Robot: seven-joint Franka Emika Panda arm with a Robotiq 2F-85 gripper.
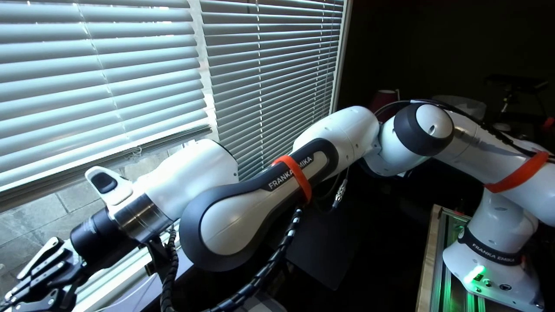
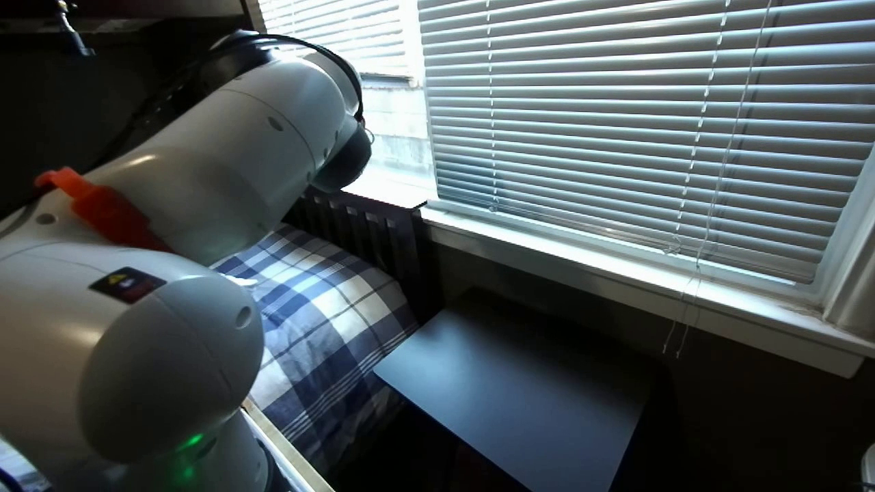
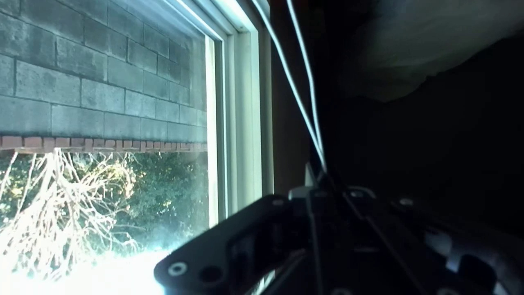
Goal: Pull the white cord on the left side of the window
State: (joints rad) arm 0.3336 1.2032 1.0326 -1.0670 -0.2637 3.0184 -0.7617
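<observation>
two strands of white cord (image 3: 312, 84) meet in the gripper (image 3: 320, 180), closed on them (its tips dim in wrist view); beyond the tips they part, near the window (image 3: 245, 123).

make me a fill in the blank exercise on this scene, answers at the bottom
1. In the wrist view, ____ strands of the thin white cord run to the tip of the black two-fingered gripper.
2. The white blinds on the white-framed glass window have slats running ____, not vertically.
3. In an exterior view, the small light on the rounded white robot base glows ____.
Missing words: two; horizontally; green.
</observation>
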